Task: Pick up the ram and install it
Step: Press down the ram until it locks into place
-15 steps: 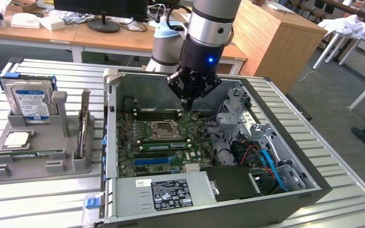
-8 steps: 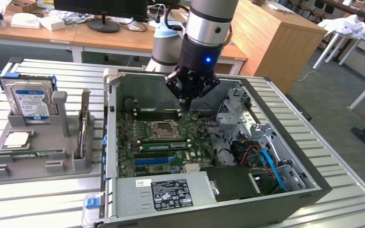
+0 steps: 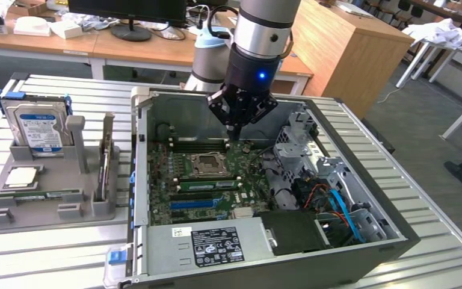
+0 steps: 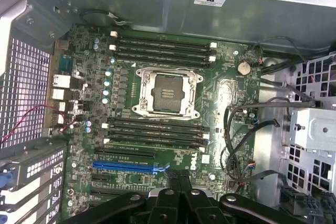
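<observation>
The gripper [image 3: 233,129] hung at upper centre of the exterior view, over the open computer case [image 3: 391,229], its fingers pinched fully together and holding nothing; from there the wrist view looked straight down on the motherboard [image 4: 220,93], its empty CPU socket [image 4: 165,92] flanked by dark memory slots [image 4: 157,129], apparently a survey pose; the ram [image 3: 34,196] lay flat in the grey holder [image 3: 55,208] at the frame's lower left, presumably staged there for an easy pick; it sat well apart from the gripper, outside the case.
</observation>
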You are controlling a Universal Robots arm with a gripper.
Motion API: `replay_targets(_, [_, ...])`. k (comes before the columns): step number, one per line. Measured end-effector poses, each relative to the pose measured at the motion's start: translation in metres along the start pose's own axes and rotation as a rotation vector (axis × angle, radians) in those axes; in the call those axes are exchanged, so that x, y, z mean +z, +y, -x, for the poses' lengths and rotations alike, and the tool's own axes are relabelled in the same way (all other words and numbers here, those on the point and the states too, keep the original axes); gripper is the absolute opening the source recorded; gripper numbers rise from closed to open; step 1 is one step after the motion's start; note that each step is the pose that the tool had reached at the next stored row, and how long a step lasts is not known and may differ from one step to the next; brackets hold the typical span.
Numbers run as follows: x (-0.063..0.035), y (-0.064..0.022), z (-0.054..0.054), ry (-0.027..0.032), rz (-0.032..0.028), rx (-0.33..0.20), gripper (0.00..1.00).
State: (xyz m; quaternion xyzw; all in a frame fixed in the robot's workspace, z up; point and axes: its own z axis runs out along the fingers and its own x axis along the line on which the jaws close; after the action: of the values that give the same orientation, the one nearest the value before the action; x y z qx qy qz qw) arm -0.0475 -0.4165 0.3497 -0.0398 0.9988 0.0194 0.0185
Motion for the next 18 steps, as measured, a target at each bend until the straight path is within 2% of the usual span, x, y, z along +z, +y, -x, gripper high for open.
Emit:
replay_targets(2, [0.0, 0.0, 0.0, 0.0004, -0.0009, 0.004, 0.1])
replay_targets(8, [0.0001, 0.0, 0.0002, 0.0075, -0.0046, 0.042, 0.1])
replay_targets(9, [0.0001, 0.0, 0.0003, 0.0098, -0.005, 0.046, 0.1])
replay_targets(13, [0.0, -0.0001, 0.001, 0.0271, -0.0052, 0.057, 0.1])
replay_targets(18, [0.0, 0.0, 0.001, 0.0278, -0.0052, 0.059, 0.1])
